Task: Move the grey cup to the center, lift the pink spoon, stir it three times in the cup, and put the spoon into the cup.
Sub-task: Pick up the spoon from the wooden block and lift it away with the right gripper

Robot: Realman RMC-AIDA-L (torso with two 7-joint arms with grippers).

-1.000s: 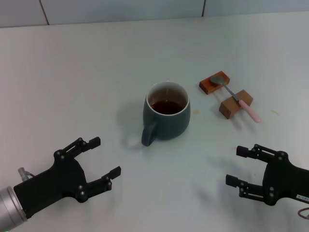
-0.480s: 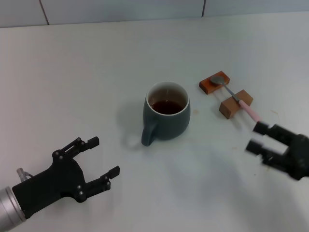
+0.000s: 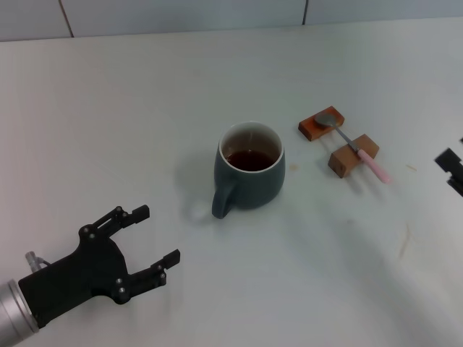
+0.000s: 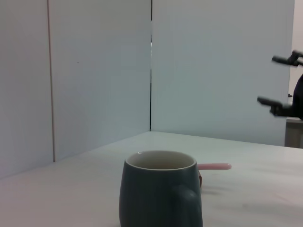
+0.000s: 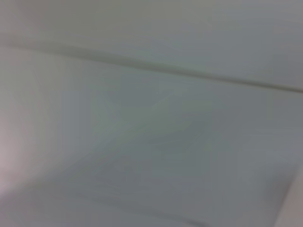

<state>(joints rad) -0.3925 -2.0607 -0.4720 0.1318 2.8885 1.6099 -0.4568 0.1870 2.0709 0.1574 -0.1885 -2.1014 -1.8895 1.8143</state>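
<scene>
Cut off, hidden, blurred

Right gripper (image 3: 453, 166) mostly cropped at the head view's edge; cup (image 4: 160, 195) base cropped in left wrist view, hiding most of the spoon (image 4: 214, 166); right wrist view a blur.

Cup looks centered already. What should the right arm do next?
Probably bring the right gripper, open at the head view's right edge, in over the pink spoon. It lies untouched across two wooden blocks beside the grey cup; left gripper sits idle.
</scene>
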